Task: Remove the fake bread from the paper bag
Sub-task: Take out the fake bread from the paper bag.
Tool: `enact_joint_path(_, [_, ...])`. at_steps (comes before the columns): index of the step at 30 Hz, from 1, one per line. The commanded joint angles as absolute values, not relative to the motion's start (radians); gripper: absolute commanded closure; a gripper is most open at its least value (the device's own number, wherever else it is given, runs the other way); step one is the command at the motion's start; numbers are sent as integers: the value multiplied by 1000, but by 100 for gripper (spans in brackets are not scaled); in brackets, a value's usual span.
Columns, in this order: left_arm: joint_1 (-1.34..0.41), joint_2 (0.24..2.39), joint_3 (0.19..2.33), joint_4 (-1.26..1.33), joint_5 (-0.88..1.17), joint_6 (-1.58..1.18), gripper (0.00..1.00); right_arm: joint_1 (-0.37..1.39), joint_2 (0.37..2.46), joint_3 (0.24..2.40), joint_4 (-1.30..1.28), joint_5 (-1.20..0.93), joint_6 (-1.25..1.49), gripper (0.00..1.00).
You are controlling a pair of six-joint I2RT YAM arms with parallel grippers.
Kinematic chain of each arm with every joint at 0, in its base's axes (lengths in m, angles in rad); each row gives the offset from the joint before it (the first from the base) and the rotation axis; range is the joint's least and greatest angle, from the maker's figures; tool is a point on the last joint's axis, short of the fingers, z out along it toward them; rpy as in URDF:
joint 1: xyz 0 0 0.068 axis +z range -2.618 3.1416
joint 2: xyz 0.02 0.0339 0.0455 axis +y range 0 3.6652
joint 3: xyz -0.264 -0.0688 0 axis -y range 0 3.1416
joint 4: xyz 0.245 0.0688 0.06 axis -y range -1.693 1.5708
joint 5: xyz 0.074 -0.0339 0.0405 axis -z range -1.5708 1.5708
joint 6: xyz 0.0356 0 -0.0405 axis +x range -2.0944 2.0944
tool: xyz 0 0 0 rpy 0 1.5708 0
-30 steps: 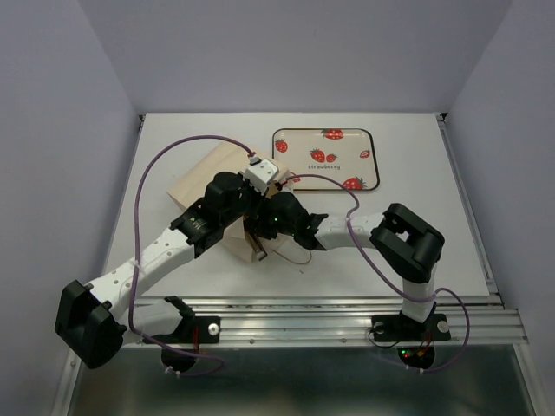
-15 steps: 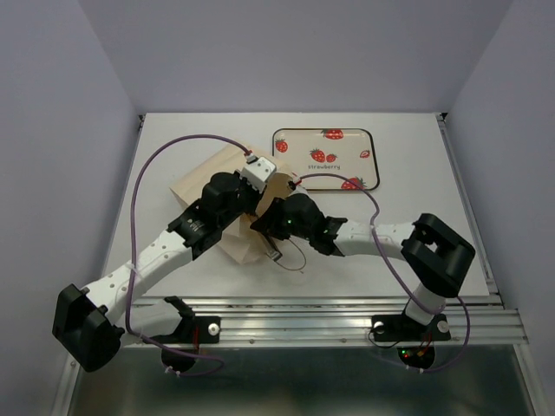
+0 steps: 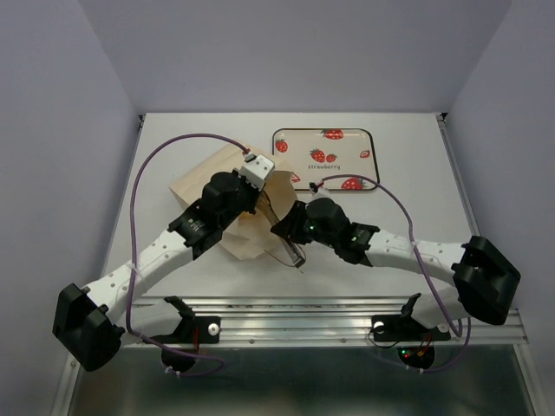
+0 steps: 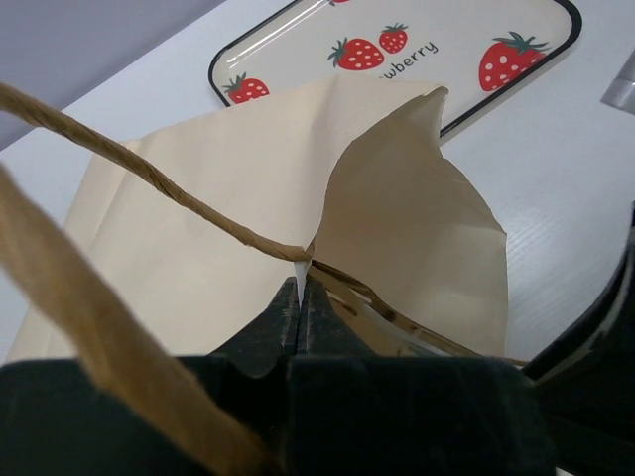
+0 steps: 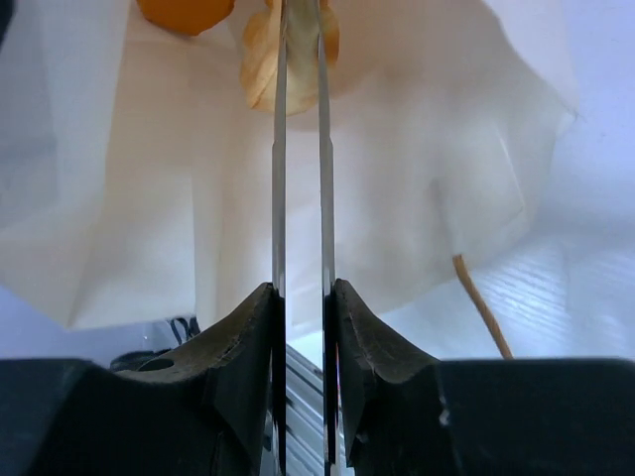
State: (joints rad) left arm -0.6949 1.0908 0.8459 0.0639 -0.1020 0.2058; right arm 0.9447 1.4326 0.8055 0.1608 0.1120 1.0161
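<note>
The tan paper bag (image 3: 212,186) lies on its side, mouth toward the right. My left gripper (image 3: 264,192) is shut on the bag's upper rim by a string handle (image 4: 149,174) and holds the mouth up; the pinch shows in the left wrist view (image 4: 300,288). My right gripper (image 3: 284,227) sits at the bag mouth, shut on thin metal tongs (image 5: 278,149) that reach into the bag (image 5: 417,198). The tong tips close on a pale golden piece of fake bread (image 5: 260,59). A glossy orange pastry (image 5: 184,10) lies just left of it, deeper inside. A third pastry is hidden.
The cream strawberry tray (image 3: 299,143) lies flat behind the bag mouth, also in the left wrist view (image 4: 466,30). The second string handle (image 5: 481,307) trails on the table in front of the bag. A metal rail (image 3: 347,303) runs along the near table edge.
My right arm has stretched out to the right and its gripper has moved up and to the right. The left gripper has kept holding the bag's rim, so the mouth stays open.
</note>
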Motion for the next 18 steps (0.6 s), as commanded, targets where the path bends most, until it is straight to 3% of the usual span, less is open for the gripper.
enact_joint_path(1, [-703, 1095, 880, 123, -133, 195, 100, 954, 1294, 784, 101, 97, 941, 99])
enact_joint_path(12, [-703, 1143, 919, 121, -133, 193, 100, 954, 1054, 850, -325, -30, 761, 99])
enact_joint_path(18, [-703, 1140, 916, 121, -153, 189, 100, 954, 913, 887, -512, 63, 762, 99])
